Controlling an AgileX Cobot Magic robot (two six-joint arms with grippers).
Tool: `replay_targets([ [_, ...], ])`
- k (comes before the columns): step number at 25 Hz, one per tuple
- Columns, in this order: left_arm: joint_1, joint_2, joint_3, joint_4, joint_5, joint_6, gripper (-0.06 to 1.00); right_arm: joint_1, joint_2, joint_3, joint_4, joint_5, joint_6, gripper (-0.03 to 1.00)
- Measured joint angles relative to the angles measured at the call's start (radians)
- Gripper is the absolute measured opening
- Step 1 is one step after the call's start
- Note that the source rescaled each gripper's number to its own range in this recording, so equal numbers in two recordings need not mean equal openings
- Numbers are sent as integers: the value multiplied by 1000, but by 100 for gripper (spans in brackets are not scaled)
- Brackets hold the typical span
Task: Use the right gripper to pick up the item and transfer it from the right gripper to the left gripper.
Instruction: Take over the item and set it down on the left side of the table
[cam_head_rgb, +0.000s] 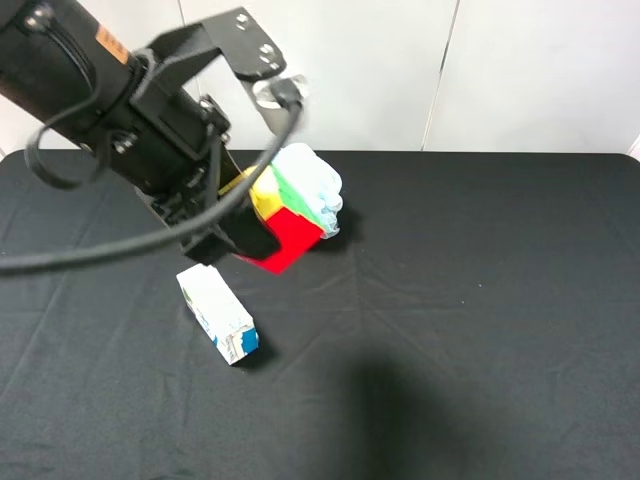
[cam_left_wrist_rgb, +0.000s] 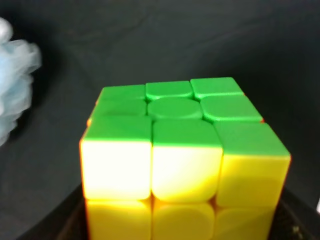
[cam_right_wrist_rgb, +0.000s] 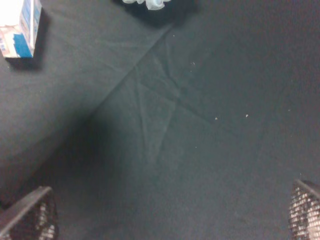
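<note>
**Q:** Where is the cube (cam_head_rgb: 285, 222) pictured?

**A:** At the tip of the left claw (cam_head_rgb: 238, 235), raised above the black cloth (cam_head_rgb: 480, 300). Green and yellow faces are turned to the wrist camera, and red is shown in the high view. The claw is closed on the cube, but only dark slivers of it are seen beside the cube, so the depth of the hold cannot be told.

**Q:** And the right claw (cam_right_wrist_rgb: 167, 220)?

**A:** It is spread wide with nothing held. Its textured fingertips (cam_right_wrist_rgb: 30, 217) are seen far apart over bare cloth. It is not shown in the high view. The handover is judged to be made.

**Q:** What could be lost from here?

**A:** The cube itself. Its sides are smooth, so a slip or twist could be caused by a sharp swing of the arm, and the cube would be dropped to the cloth. The puff (cam_head_rgb: 318, 185) is seen just behind the cube and the carton (cam_head_rgb: 218, 315) near the arm. Either could be struck if the arm is lowered carelessly, and a dropped cube could be bounced off them and rolled out of reach. The right arm's place beside the left is not shown, so a clash cannot be ruled out.
</note>
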Motion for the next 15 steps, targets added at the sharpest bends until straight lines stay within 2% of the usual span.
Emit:
replay_targets([
  [4,79,0,0,-36,-1,44,0,0,0,19,0,-23,2,99],
  [5,120,0,0,-77,-1,81,0,0,0,20,-2,-24,4,99],
  [11,250,0,0,-204,-2,190,0,0,0,20,-4,-27,10,99],
  [15,342,0,0,-228,-2,219,0,0,0,20,-4,-27,11,99],
])
